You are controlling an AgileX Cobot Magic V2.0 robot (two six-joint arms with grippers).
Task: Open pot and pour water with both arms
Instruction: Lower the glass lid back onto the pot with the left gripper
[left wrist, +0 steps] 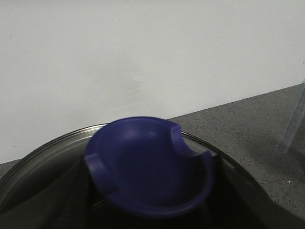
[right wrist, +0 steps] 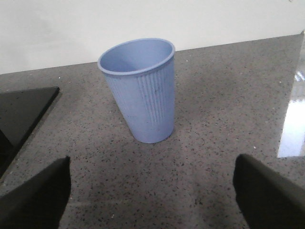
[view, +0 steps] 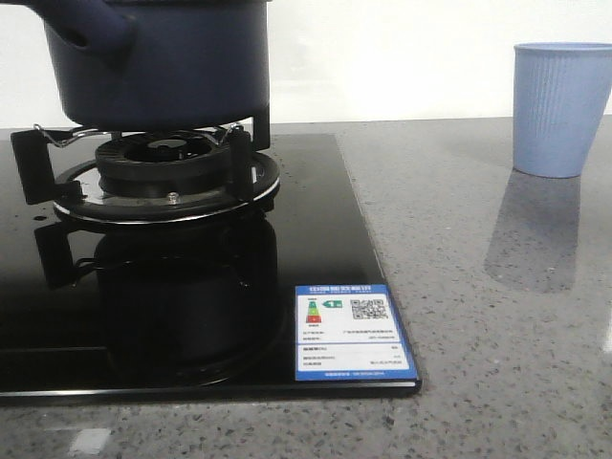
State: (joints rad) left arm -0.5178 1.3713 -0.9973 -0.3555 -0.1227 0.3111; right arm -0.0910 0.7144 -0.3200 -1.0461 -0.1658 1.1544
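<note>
The dark navy pot (view: pixel 163 67) stands on the gas burner (view: pixel 163 163) at the back left, its stubby handle (view: pixel 96 33) pointing toward the camera; its top is cut off by the frame. In the left wrist view the lid's blue knob (left wrist: pixel 147 164) sits on a glass lid with a metal rim (left wrist: pixel 43 148). My left gripper (left wrist: pixel 150 193) is shut on that knob, a dark finger pressed against each side. My right gripper (right wrist: pixel 152 191) hangs open above the counter, with the light blue ribbed cup (right wrist: pixel 143 95) standing upright ahead of it. Neither gripper shows in the front view.
The black glass hob (view: pixel 316 239) covers the left of the grey speckled counter (view: pixel 478 316), with a blue energy label (view: pixel 349 333) at its near right corner. The cup (view: pixel 559 110) stands at the back right by the white wall.
</note>
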